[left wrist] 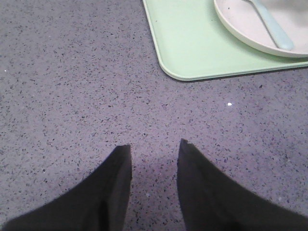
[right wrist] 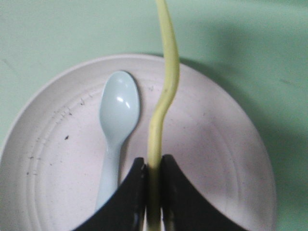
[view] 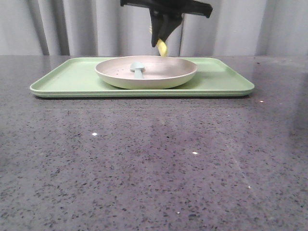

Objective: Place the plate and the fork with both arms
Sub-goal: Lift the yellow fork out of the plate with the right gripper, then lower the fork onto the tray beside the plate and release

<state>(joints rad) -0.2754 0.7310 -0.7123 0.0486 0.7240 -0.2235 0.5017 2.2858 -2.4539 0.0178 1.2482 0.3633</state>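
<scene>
The pale pinkish-white plate [view: 154,76] sits on the light green tray [view: 72,79]; it fills the right wrist view [right wrist: 216,144] and shows in the left wrist view [left wrist: 240,26]. My right gripper [view: 162,42] hangs above the plate, shut on the yellow fork [view: 162,47]. In the right wrist view the gripper [right wrist: 153,166] pinches the fork [right wrist: 166,86] edge-on above the plate. My left gripper [left wrist: 154,151] is open and empty over the bare counter, apart from the tray's corner.
A pale blue-green spoon [view: 138,69] lies in the plate, also in the right wrist view [right wrist: 117,115] and the left wrist view [left wrist: 272,26]. The tray's corner [left wrist: 192,48] lies ahead of the left gripper. The dark speckled counter [view: 154,159] spreads in front.
</scene>
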